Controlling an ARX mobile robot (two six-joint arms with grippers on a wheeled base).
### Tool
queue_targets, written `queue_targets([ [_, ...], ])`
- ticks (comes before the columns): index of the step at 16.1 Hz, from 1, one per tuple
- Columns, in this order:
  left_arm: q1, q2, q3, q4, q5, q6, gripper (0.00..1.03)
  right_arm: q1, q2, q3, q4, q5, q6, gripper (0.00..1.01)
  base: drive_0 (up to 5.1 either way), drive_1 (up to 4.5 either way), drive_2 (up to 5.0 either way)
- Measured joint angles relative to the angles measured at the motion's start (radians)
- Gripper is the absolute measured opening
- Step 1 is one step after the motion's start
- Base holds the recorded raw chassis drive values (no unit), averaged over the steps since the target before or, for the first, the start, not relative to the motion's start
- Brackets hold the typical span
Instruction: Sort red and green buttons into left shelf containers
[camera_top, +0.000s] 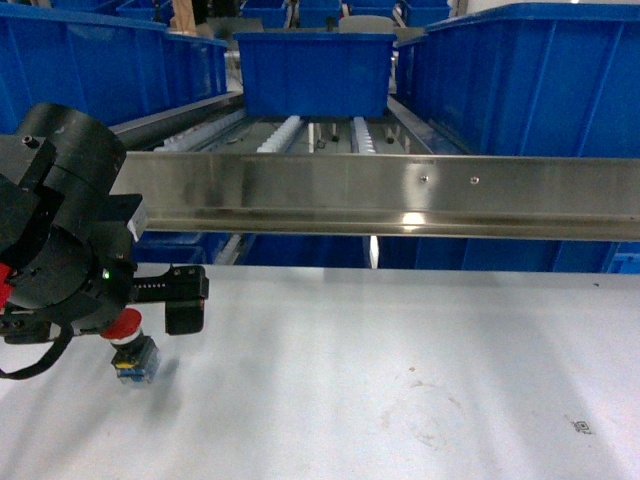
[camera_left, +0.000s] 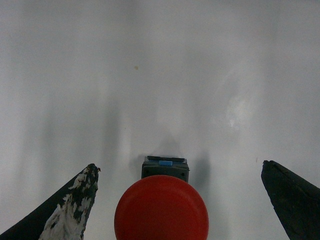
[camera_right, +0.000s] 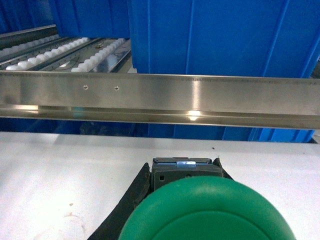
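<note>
The red button (camera_left: 161, 210) stands cap-up on the white table (camera_top: 400, 380), its black-and-blue body (camera_top: 135, 360) under the left arm at the left of the head view. My left gripper (camera_left: 179, 165) is open, and its fingers (camera_left: 75, 205) stand wide on either side of the button without touching it. My right gripper (camera_right: 182, 165) is shut on the green button (camera_right: 210, 210), with black fingers (camera_right: 132, 192) pressed against the sides of its body high above the table. The right gripper is out of the head view. Blue containers (camera_top: 100, 70) fill the shelf on the left.
A long steel rail (camera_top: 400, 195) runs across the shelf front, above the table's far edge. Behind it are roller tracks (camera_top: 290, 135), a blue bin (camera_top: 315, 70) at centre and another (camera_top: 530, 80) at right. More blue bins (camera_right: 220, 40) stand behind the rail in the right wrist view.
</note>
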Motion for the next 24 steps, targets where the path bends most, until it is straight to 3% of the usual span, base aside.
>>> queue_targets([
  [6, 0.032, 0.068, 0.023, 0.013, 0.021, -0.008, 0.98, 0.0, 0.0, 0.0, 0.0, 0.0, 0.0, 0.28, 0.0, 0.0, 0.0],
  [8, 0.039, 0.087, 0.05, 0.007, 0.025, -0.01, 0.83, 0.0, 0.0, 0.0, 0.0, 0.0, 0.0, 0.28, 0.0, 0.0, 0.0],
  [13, 0.013, 0.104, 0.103, -0.096, 0.028, -0.019, 0.31, 0.0, 0.0, 0.0, 0.0, 0.0, 0.0, 0.28, 0.0, 0.0, 0.0],
  [18, -0.005, 0.091, 0.087, -0.114, 0.023, -0.058, 0.3, 0.0, 0.0, 0.0, 0.0, 0.0, 0.0, 0.28, 0.0, 0.0, 0.0],
  [21, 0.042, 0.033, 0.026, 0.025, 0.06, -0.043, 0.3, 0.0, 0.0, 0.0, 0.0, 0.0, 0.0, 0.28, 0.0, 0.0, 0.0],
  [24, 0.113, -0.188, -0.044, 0.253, 0.111, -0.017, 0.3, 0.0, 0.0, 0.0, 0.0, 0.0, 0.0, 0.28, 0.0, 0.0, 0.0],
])
